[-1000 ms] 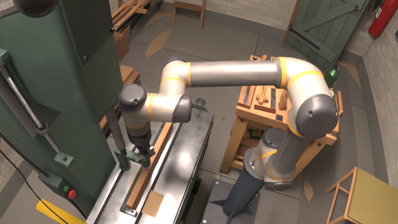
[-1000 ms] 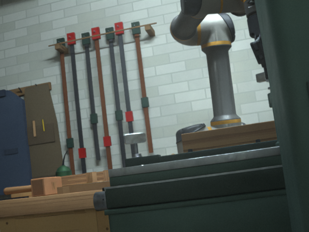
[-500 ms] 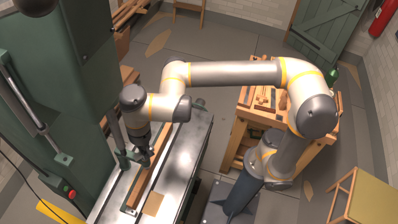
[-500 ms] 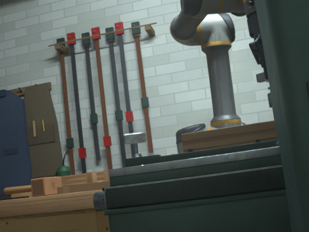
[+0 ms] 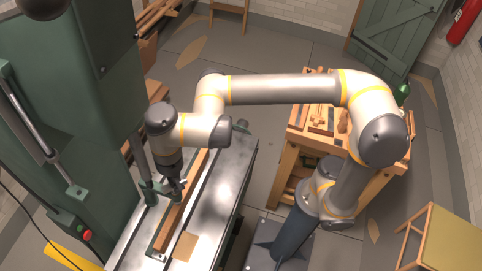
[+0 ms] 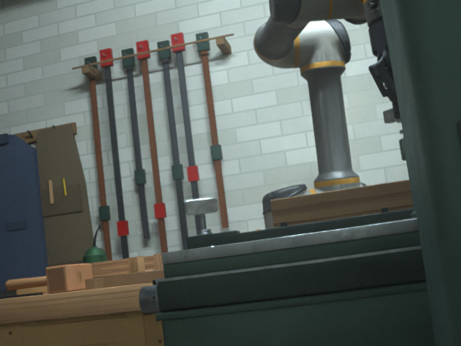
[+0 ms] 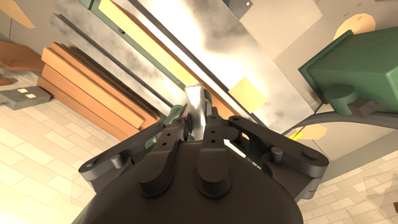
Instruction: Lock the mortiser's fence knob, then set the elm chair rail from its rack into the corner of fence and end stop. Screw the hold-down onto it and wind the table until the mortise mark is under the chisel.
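Note:
The gripper (image 5: 176, 188) (image 7: 197, 122) points down over the mortiser table, beside the green column. The hold-down's grey metal handle (image 7: 195, 110) (image 5: 182, 182) is clamped between its closed fingers, on the green hold-down arm (image 5: 155, 186). The elm chair rail (image 5: 182, 200) (image 7: 155, 53) lies lengthwise on the table along the green fence, directly beneath the hold-down, its near end at the end stop (image 5: 158, 257). From the second side camera only the gripper's body (image 6: 385, 87) shows above the rail (image 6: 340, 203); the fingers are hidden by the machine.
Left of the table stands the green mortiser body (image 5: 64, 101) with its lever and red button (image 5: 87, 235). A tan sandpaper-like square (image 5: 185, 246) lies on the table. A wooden workbench (image 5: 323, 134) stands to the right, and boards are stacked on the floor behind.

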